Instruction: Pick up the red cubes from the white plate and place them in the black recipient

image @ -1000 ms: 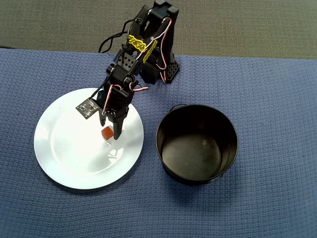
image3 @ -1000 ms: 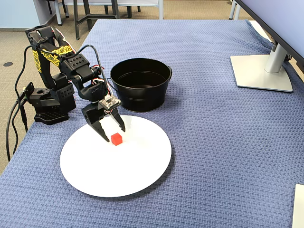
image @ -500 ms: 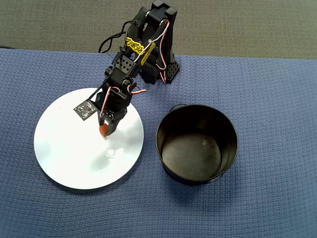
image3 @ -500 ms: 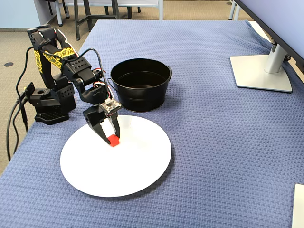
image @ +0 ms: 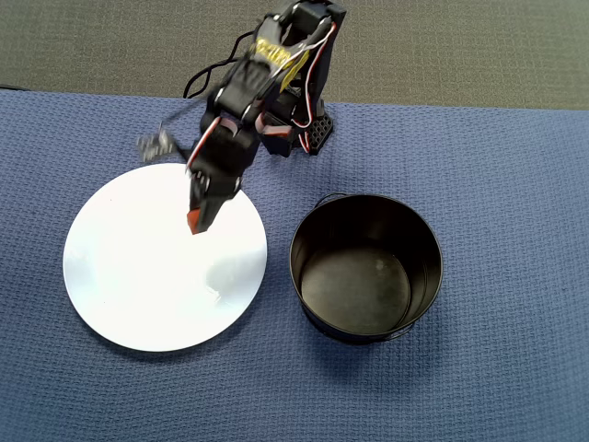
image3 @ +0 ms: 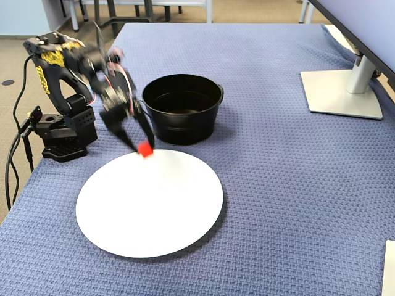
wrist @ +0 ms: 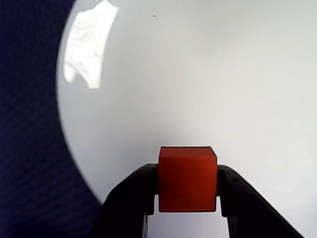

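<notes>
The red cube (wrist: pixel 187 179) is pinched between the two black fingers (wrist: pixel 130 198), one pressed against each of its side faces in the wrist view. In the fixed view the cube (image3: pixel 145 149) is seen at the fingertips, at the 12 o'clock edge of the white plate (image3: pixel 148 209); whether it is lifted clear of the plate or just touching it cannot be told. In the overhead view the gripper (image: pixel 197 221) is seen above the plate (image: pixel 138 285), toward its 1 o'clock part, with the arm (image: pixel 262 83) reaching down from its base at the far edge of the desk (image: pixel 515 184). The plate is otherwise bare white, and a bright glare patch is seen near its rim in the wrist view. The black pot (image: pixel 366 267) is set at 3 o'clock from the plate in the overhead view, just beside it with a narrow strip of blue cloth between them. A monitor stand (image3: pixel 342 86) is seen at the far right of the desk in the fixed view.
</notes>
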